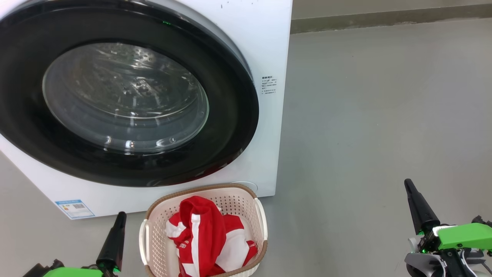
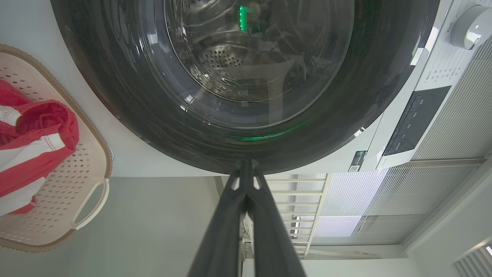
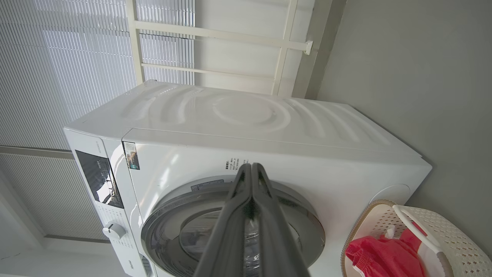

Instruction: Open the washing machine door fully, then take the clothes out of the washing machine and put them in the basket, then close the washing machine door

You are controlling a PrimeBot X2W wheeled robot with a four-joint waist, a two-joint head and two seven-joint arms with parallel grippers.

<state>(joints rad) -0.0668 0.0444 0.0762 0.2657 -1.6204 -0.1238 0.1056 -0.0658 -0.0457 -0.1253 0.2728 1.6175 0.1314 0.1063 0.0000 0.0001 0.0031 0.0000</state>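
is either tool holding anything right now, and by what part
Nothing is held. The left tool and the right tool are both shut on nothing; the clothes lie in the basket, apart from both.

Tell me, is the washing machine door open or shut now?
Shut. The washing machine door lies flush on the washing machine front; the right wrist view shows no gap.

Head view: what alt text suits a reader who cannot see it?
A white washing machine, its round black-rimmed door shut, dominates the upper left; on the grey floor before it a cream basket holds red-and-white clothes. Closed dark jaws point up from both lower corners.
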